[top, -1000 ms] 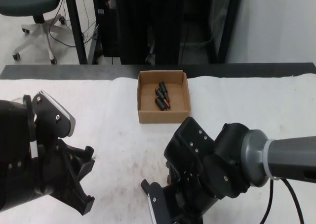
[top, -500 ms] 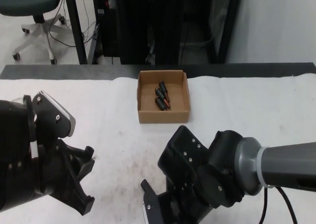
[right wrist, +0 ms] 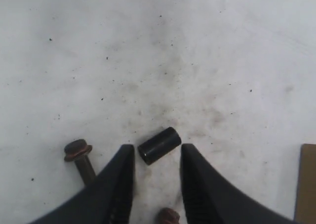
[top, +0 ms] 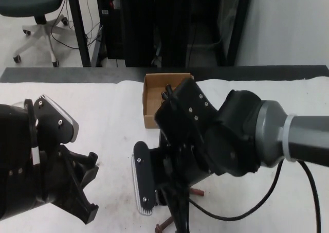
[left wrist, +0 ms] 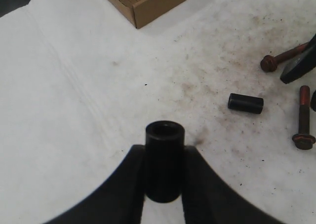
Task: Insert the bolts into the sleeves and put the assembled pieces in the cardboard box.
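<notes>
Left wrist view: your left end effector [left wrist: 164, 170] clamps black cylindrical sleeve [left wrist: 164, 157], bore outward for insertion; right end effector [right wrist: 157, 170], apart, right of loose black sleeve [right wrist: 159, 145]; brown cardboard box [top: 149, 121], twelve o'clock.

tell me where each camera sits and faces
High view: behind the arms, facing forward and down; left arm, right arm, cardboard box.
Left wrist view: wrist-mounted, facing the bench; left gripper holding a sleeve.
Right wrist view: wrist-mounted, facing down; open right gripper near a loose sleeve.
Shared: box, high and left wrist views.
</notes>
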